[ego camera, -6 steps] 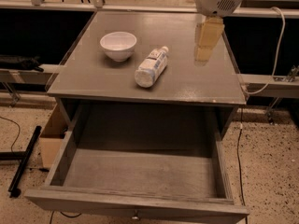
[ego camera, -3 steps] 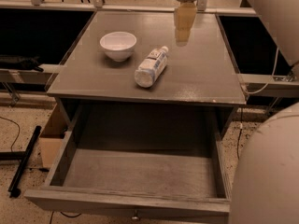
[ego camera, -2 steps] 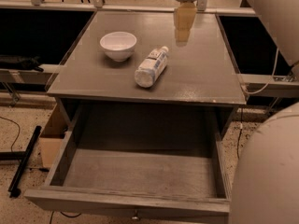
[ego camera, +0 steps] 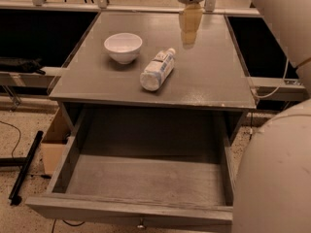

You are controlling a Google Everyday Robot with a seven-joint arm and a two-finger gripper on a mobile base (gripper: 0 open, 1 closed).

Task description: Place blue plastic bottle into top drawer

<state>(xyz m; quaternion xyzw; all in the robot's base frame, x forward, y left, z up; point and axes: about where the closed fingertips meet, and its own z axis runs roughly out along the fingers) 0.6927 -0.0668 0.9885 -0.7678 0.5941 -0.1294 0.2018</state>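
Blue plastic bottle (ego camera: 157,70) lies sideways, white-capped and pale-labelled; tool (ego camera: 189,39) above table (ego camera: 214,76).

Table (ego camera: 209,81): bowl (ego camera: 123,46), blue plastic bottle (ego camera: 157,69) lying; tool (ego camera: 189,37) over far edge.

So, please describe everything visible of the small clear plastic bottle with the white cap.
The small clear plastic bottle, with a white and pale-blue label, lies on its side on the grey table, white cap pointing away, beside the white bowl but apart from it. The gripper hangs beyond it, not touching.
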